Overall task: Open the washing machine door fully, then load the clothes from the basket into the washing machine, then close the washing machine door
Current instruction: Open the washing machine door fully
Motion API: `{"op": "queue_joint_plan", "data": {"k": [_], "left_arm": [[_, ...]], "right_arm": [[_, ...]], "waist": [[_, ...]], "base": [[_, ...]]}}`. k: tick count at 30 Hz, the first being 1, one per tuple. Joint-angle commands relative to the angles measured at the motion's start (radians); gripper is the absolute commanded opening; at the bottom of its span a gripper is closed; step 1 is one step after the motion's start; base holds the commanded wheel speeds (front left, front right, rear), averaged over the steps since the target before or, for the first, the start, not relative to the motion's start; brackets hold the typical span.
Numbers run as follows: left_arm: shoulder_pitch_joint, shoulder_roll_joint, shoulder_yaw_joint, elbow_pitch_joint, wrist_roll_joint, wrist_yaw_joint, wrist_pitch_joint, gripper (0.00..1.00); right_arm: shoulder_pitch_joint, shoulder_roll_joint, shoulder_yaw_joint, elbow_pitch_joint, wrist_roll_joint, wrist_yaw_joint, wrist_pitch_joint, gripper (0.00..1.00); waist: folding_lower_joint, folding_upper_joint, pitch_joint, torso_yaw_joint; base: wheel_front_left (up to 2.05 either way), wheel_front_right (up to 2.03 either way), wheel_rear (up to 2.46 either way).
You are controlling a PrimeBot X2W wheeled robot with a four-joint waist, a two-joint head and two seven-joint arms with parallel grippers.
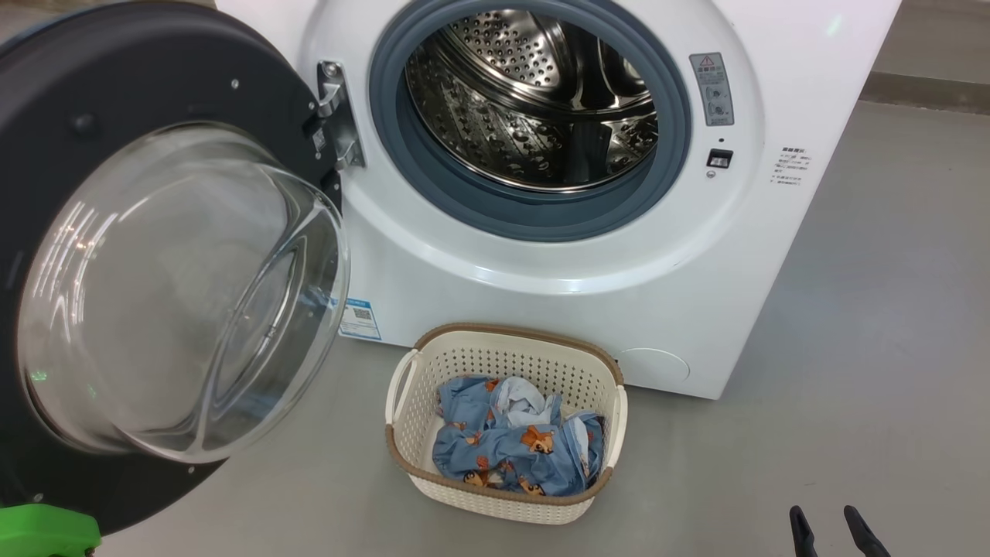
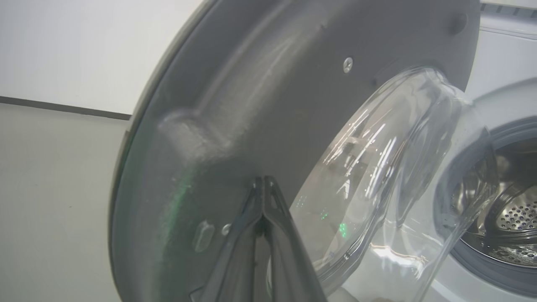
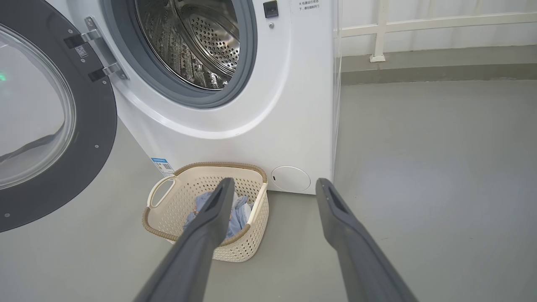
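Observation:
The washing machine point(image 1: 541, 263) stands white with its steel drum point(image 1: 534, 100) bare. The washing machine door point(image 1: 116, 93) is swung out to the left, its glass bowl point(image 1: 178, 294) bulging toward me. The cream basket point(image 1: 506, 352) sits on the floor below the opening and holds the clothes point(image 1: 518, 452), blue printed fabric with a white piece on top. My left gripper point(image 2: 263, 181) is shut, tips at the door's dark grey inner face point(image 2: 251, 84) beside the glass; I cannot tell if they touch. My right gripper point(image 3: 275, 184) hangs open and empty above the floor, right of the basket point(image 3: 161, 228).
Grey floor point(image 1: 851, 348) spreads wide to the right of the machine. A white railing point(image 3: 377, 37) and a low wall ledge run behind it. A green part point(image 1: 46, 534) pokes in at the lower left, under the door.

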Motion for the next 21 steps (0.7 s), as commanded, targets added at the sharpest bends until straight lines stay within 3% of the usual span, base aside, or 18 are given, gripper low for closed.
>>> {"op": "queue_joint_plan", "data": {"k": [1, 5, 9, 11, 12, 14, 21], "left_arm": [[-0.045, 0.031, 0.041, -0.028, 0.014, -0.003, -0.006, 0.00], [-0.025, -0.006, 0.060, -0.086, 0.016, -0.036, -0.006, 0.00], [0.029, -0.049, 0.031, -0.231, 0.042, -0.069, -0.006, 0.00], [0.056, -0.063, 0.007, -0.328, 0.052, -0.075, -0.006, 0.37], [0.070, -0.068, -0.009, -0.378, 0.058, -0.076, -0.006, 0.49], [0.096, -0.074, -0.042, -0.466, 0.070, -0.076, -0.006, 1.00], [0.158, -0.080, -0.166, -0.664, 0.100, -0.080, 0.031, 1.00]], "right_arm": [[-0.022, -0.014, 0.022, -0.020, 0.008, 0.002, -0.012, 1.00], [-0.020, -0.011, 0.020, -0.021, 0.010, 0.002, -0.012, 1.00], [-0.017, -0.008, 0.021, -0.018, 0.015, 0.002, -0.012, 1.00], [-0.017, -0.009, 0.023, -0.016, 0.017, 0.002, -0.012, 1.00], [-0.017, -0.009, 0.023, -0.016, 0.017, 0.002, -0.012, 1.00], [-0.019, -0.010, 0.024, -0.017, 0.017, 0.002, -0.012, 1.00], [-0.038, -0.014, 0.042, -0.034, 0.009, 0.002, -0.012, 1.00]], "waist": [[0.0000, 0.0000, 0.000, -0.001], [0.0000, 0.0000, 0.002, -0.004], [0.0000, 0.0000, 0.003, -0.003], [0.0000, 0.0000, 0.004, -0.001], [0.0000, 0.0000, 0.005, 0.000], [0.0000, 0.0000, 0.006, 0.001], [0.0000, 0.0000, 0.011, -0.022]], "base": [[0.00, 0.00, 0.00], [0.00, 0.00, 0.00], [0.00, 0.00, 0.00], [0.00, 0.00, 0.00], [0.00, 0.00, 0.00], [0.00, 0.00, 0.00], [0.00, 0.00, 0.00]]}}
